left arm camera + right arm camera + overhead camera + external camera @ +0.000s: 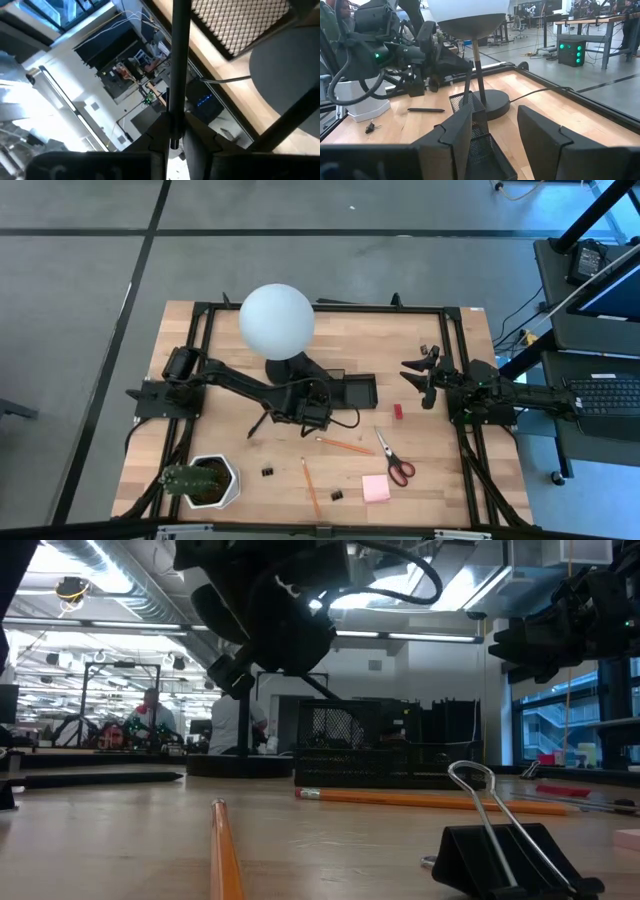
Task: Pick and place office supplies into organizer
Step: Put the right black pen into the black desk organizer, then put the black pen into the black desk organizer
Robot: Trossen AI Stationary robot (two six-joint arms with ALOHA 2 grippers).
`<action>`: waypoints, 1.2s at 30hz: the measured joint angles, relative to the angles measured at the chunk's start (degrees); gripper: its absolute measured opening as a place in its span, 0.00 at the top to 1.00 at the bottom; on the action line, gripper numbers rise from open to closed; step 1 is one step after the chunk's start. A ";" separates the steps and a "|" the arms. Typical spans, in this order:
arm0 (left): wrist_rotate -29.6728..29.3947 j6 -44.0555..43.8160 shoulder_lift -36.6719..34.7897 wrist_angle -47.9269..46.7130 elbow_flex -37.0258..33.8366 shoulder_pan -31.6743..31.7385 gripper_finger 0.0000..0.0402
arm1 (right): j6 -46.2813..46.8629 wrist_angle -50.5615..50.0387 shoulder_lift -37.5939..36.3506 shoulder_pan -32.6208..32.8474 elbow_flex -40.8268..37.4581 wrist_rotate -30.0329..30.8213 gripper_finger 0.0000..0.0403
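Note:
My left gripper (303,408) hangs just left of the organizer (352,392), a low black mesh tray beside the lamp's base, and is shut on a black pen (176,60). A second black pen (258,423) lies flat on the table. My right gripper (425,377) hovers open to the right of the organizer, touching nothing. Lying on the wood are a red block (397,411), red-handled scissors (396,461), a pink pad (376,488), two orange pencils (345,445) (311,486) and black binder clips (268,472) (335,495). My left gripper pinches the black pen by one end (174,131) between its two fingers, and the shaft hangs down crosswise to the fingers. The pen is lifted and slants down toward the organizer's mesh wall (330,735). Whether its far end touches the mesh cannot be seen.
The white globe lamp (277,320) stands on its round black base behind the organizer, close to my left arm. A plant in a white pot (205,483) sits at the near left corner. People and benches show in the room beyond the far edge.

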 joint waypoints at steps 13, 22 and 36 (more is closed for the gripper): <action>0.54 5.65 2.21 1.18 -0.12 -0.22 0.86 | -0.01 0.00 0.17 0.00 0.00 -0.01 0.60; 3.04 5.06 2.18 1.28 -0.10 -1.33 0.76 | 0.00 0.00 0.17 0.02 0.00 -0.02 0.60; 4.42 -16.85 2.13 0.44 -0.10 -5.83 0.69 | 0.00 0.00 0.17 0.02 0.00 -0.02 0.60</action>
